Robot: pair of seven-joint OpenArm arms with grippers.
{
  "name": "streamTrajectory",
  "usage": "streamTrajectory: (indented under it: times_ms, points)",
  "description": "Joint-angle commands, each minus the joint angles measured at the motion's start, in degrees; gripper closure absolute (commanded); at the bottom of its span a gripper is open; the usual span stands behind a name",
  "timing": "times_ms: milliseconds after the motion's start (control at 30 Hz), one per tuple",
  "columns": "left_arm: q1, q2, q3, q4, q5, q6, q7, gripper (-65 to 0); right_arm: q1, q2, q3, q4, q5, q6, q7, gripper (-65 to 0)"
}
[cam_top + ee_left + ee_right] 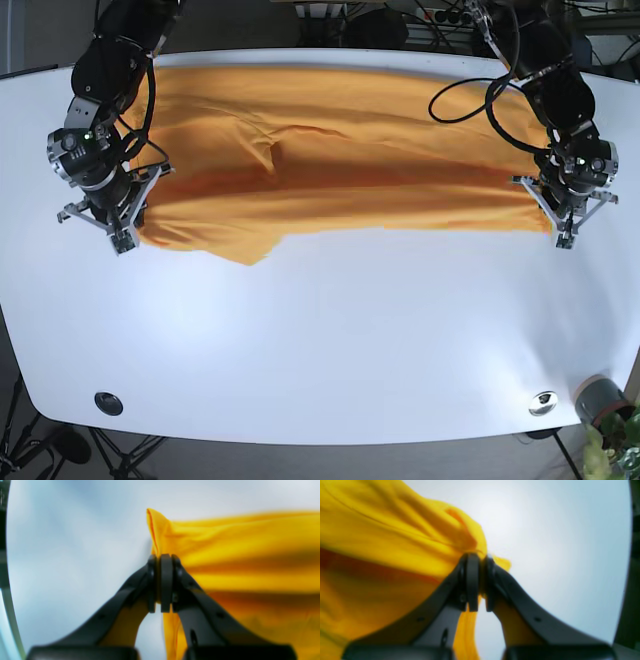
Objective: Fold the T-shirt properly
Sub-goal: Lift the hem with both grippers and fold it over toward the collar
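**Both grippers pinch the near edge of the yellow T-shirt**

On the white table [320, 350], in the upper half of the base view, the yellow T-shirt [330, 150] lies spread from the left side to the right side. Its far edge runs close to the far edge of the table, and a long fold crosses the middle of the cloth. The near edge looks lifted a little between the two arms, and one flap hangs lower at the left of centre (it has a lighter orange tone in this view).

At the right of the base view, the left gripper [566, 222] holds the right end of that near edge. In the left wrist view the left gripper [162, 580] has its jaws pressed together on a corner of the cloth, and the fabric stretches away to the right of the frame.

At the left of the base view, the right gripper [125, 225] holds the left end. In the right wrist view the right gripper [478, 580] has its jaws closed on a bunched piece of the shirt, which fills the left part of the frame. Both wrist views are blurred.
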Motion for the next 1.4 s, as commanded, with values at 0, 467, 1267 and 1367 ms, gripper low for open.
streamTrajectory:
  times_ms: [0,467,1267,1367]
  points:
    - [-0.40,-1.03,-0.34,2.37,-0.15,-0.35,1.13,0.0,-1.19,0.55,0.10,2.28,2.18,-0.10,0.99,-2.9]
    - [5.75,-1.30,-6.49,3.60,0.02,-6.37,2.19,0.0,-12.62,-0.77,7.22,3.07,10.53,-0.10,0.99,-2.9]
    - [10.68,-1.74,-6.40,3.43,0.29,-6.37,4.04,0.0,-16.84,-1.64,10.12,2.63,12.99,-0.10,0.99,-3.6]
    - [10.68,-2.70,-6.05,3.16,0.29,-6.37,4.04,-3.8,-16.92,-2.35,11.00,2.63,12.20,-0.10,0.99,-12.7]
